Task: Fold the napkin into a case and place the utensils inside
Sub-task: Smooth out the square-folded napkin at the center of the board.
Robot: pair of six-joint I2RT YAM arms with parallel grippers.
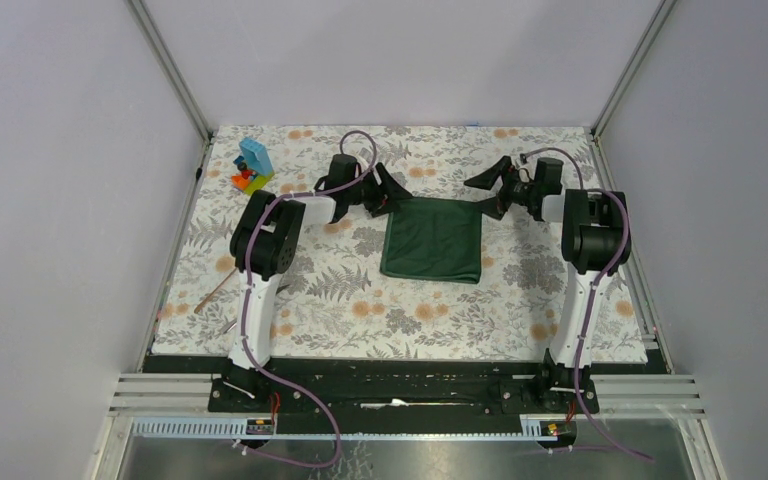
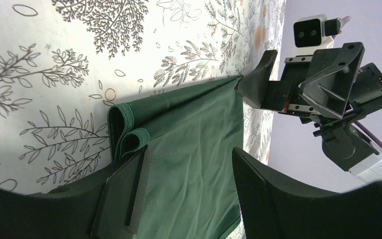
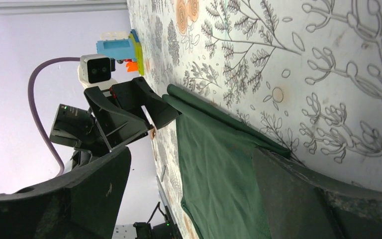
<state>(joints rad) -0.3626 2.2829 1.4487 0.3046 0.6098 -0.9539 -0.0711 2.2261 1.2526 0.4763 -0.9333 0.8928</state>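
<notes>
Floral covering (image 1: 360, 310) bears folded green napkin (image 1: 432, 240).

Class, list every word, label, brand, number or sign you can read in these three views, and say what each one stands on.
No readable text in any view.
napkin: plain, no label showing.
table cover: only flowers and leaves.
toy blocks: bare colours, no print.
left wrist camera: no legible marking.
arm bases: any stickers are too small to tell.
</notes>
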